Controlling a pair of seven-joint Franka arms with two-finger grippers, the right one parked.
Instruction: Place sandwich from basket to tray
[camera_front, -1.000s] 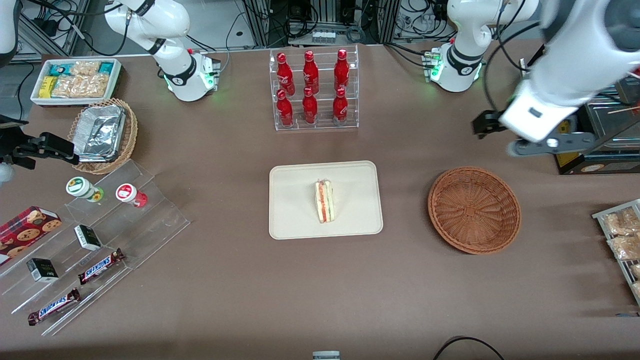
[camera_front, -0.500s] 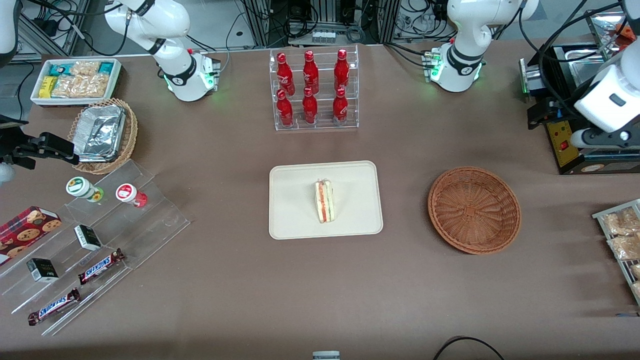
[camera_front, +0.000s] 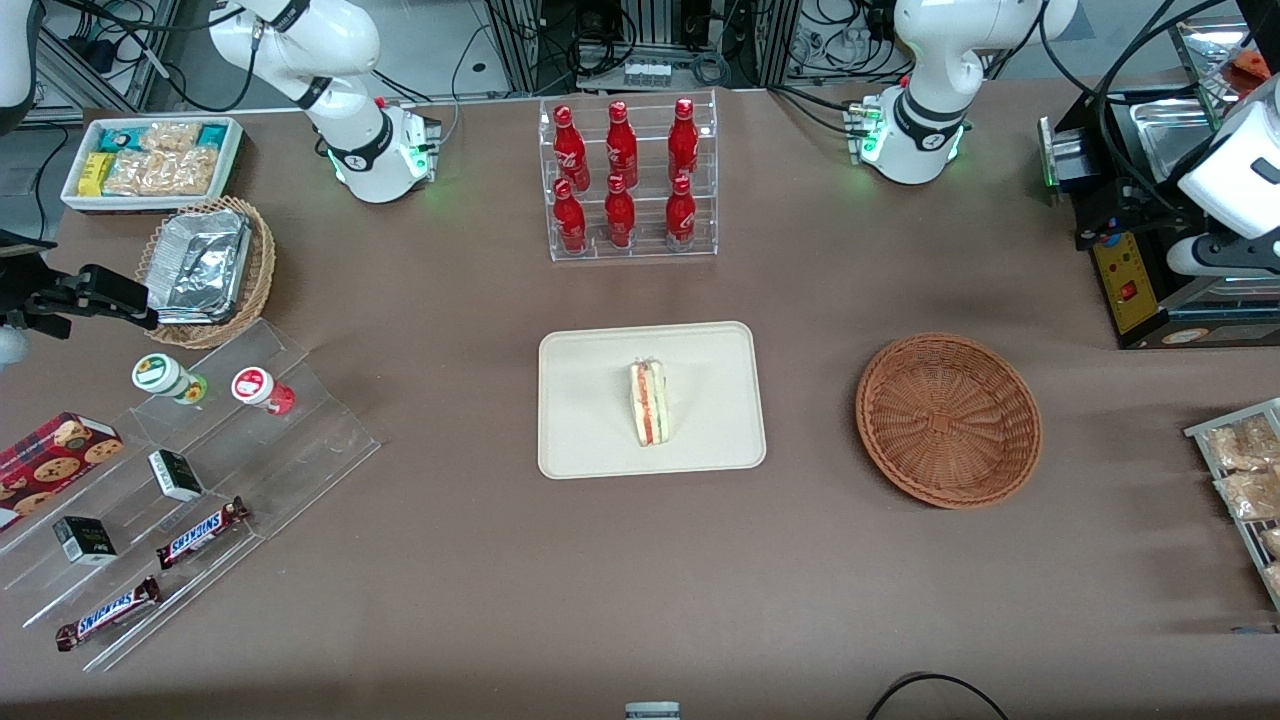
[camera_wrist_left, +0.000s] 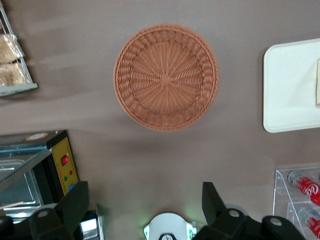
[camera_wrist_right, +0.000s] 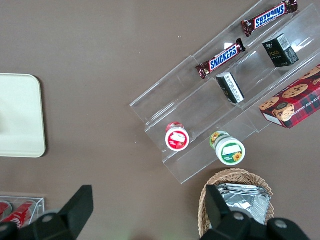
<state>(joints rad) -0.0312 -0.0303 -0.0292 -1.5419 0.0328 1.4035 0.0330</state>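
Note:
The sandwich (camera_front: 649, 403) lies on the cream tray (camera_front: 590, 440) in the middle of the table, its red and green filling edge showing. The round reddish-brown basket (camera_front: 948, 420) stands empty beside the tray, toward the working arm's end. My left gripper (camera_front: 1105, 218) is raised high near the working arm's end of the table, farther from the front camera than the basket. In the left wrist view the gripper (camera_wrist_left: 145, 205) is open and empty, above bare tabletop, with the basket (camera_wrist_left: 166, 76), the tray (camera_wrist_left: 290, 90) and a sliver of the sandwich (camera_wrist_left: 318, 82) in sight.
A clear rack of red bottles (camera_front: 628, 180) stands farther back than the tray. A black and yellow machine (camera_front: 1130, 290) and a rack of snack packets (camera_front: 1240, 480) sit at the working arm's end. Acrylic steps with candy bars (camera_front: 190, 470) and a tan foil basket (camera_front: 205, 270) are at the parked arm's end.
My left arm has swung away from near the basket toward the working arm's end of the table. The sandwich, tray and basket have not moved.

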